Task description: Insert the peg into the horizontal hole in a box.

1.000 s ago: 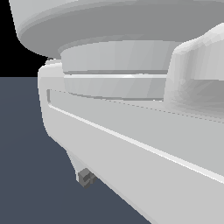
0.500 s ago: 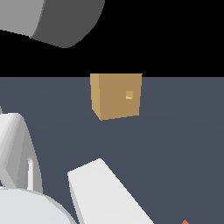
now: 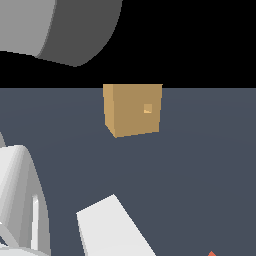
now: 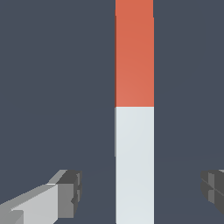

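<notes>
Your gripper (image 4: 140, 190) hangs wide open over the peg (image 4: 134, 113), a finger (image 4: 65, 194) on each side of its white half, gaps both sides, gripping nothing. The peg lies flat on the dark floor (image 3: 200, 175). Farther off, across bare floor, the box (image 3: 132, 110) sits alone, its hole (image 3: 147, 108) facing the exterior view.

Box (image 3: 132, 110), tan, upper centre; square hole (image 3: 147, 108) in its facing side. Orange-red peg (image 3: 212, 253) tip, bottom right. Grey-white arm parts, left.
</notes>
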Robot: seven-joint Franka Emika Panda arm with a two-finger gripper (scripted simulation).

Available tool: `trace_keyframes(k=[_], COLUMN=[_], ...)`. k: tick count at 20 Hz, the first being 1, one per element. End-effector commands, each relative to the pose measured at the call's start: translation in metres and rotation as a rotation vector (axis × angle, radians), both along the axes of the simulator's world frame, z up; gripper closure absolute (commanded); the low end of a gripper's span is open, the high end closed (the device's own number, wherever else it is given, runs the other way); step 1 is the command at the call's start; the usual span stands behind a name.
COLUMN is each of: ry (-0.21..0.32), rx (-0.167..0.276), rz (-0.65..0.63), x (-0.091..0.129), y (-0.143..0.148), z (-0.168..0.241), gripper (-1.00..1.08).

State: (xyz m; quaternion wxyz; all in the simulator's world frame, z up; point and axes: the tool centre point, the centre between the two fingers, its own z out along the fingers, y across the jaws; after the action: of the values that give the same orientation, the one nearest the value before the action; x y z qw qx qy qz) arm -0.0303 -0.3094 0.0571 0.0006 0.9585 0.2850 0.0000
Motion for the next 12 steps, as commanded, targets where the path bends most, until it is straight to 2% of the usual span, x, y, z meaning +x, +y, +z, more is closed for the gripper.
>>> trace_keyframes(k=[1,6,11,12], ry=[0.001,0.000,0.000,0.000], rx=[0.001,0.001,0.001,0.001], rz=[0.000,0.000,0.001,0.001], x=[-0.001,-0.001,0.000,0.000], y=[0.001,0.002,0.001,0.001], z=[-0.011,-0.036,-0.042,-0.042], gripper=[-0.92,-0.92,-0.92,1.08])
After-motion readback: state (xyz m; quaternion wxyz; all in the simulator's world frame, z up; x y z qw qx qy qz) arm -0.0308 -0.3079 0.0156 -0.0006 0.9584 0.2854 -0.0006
